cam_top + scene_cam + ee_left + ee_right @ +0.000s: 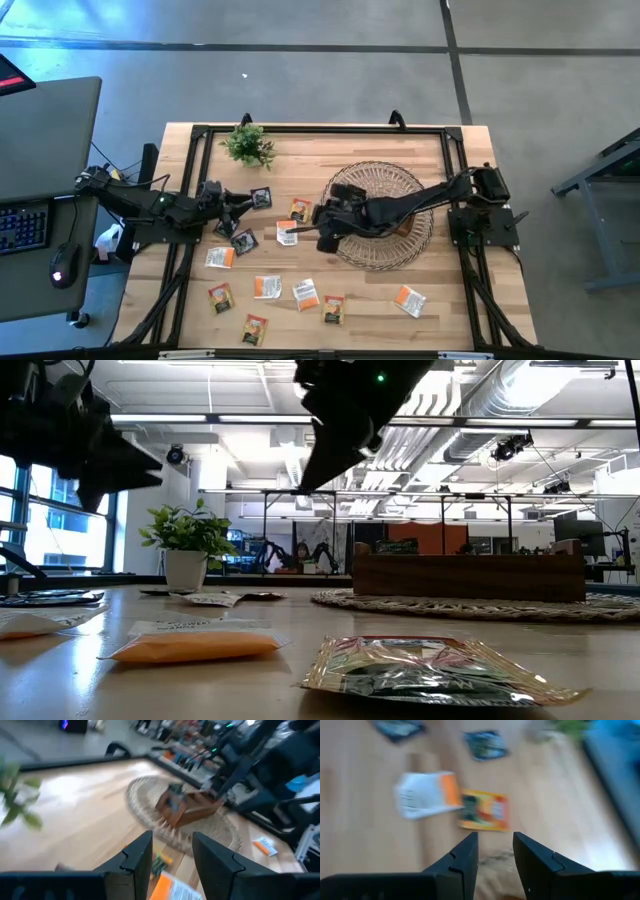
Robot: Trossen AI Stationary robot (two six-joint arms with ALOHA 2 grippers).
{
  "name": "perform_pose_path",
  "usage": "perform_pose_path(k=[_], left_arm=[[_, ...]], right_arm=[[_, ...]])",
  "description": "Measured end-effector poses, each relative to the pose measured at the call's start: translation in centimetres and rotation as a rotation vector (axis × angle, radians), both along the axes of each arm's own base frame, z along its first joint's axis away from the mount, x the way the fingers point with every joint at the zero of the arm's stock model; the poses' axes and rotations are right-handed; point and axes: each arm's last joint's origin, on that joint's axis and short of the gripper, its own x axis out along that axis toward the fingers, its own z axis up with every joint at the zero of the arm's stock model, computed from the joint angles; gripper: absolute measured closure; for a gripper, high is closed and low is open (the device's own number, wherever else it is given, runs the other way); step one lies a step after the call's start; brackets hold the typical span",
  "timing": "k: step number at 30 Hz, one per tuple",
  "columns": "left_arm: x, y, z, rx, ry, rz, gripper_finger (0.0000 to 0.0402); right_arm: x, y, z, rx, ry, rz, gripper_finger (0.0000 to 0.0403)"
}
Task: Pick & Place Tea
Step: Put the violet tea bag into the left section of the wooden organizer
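Note:
Several tea packets lie flat on the wooden table: black ones, a yellow-orange one and white-and-orange ones. My right gripper hangs open and empty over the left rim of the wicker basket, tilted down toward the yellow-orange packet and a white-and-orange one. My left gripper waits open and empty at the table's left, beside the black packets. The brown wooden tray stands in the basket.
A small green plant in a pot stands at the far left of the table. More packets are strewn along the near edge. A black frame runs around the table. My right arm reaches across the basket.

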Motion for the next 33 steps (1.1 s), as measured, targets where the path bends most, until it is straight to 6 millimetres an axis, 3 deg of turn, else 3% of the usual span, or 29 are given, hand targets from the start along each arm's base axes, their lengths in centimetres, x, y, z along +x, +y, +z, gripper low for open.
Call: perform_pose_path(k=[5,14,23,33], left_arm=[[-0.4,0.1,2.2,0.094,0.052,-0.031,0.0263],[-1.3,0.1,3.3,-0.073,0.372,-0.094,0.0263],[0.8,-1.5,1.3,-0.239,0.641,-0.280,0.0263],[2.7,-2.6,-2.1,-0.411,0.954,-0.186,0.0263]], right_arm=[[0.6,0.3,-0.8,0.047,-0.134,0.110,0.0284],[0.4,0.4,-2.3,0.061,-0.247,0.154,0.0284],[0.4,-0.1,-2.5,0.048,-0.247,0.153,0.0284],[0.4,-0.1,-2.5,0.050,-0.243,0.156,0.0284]])
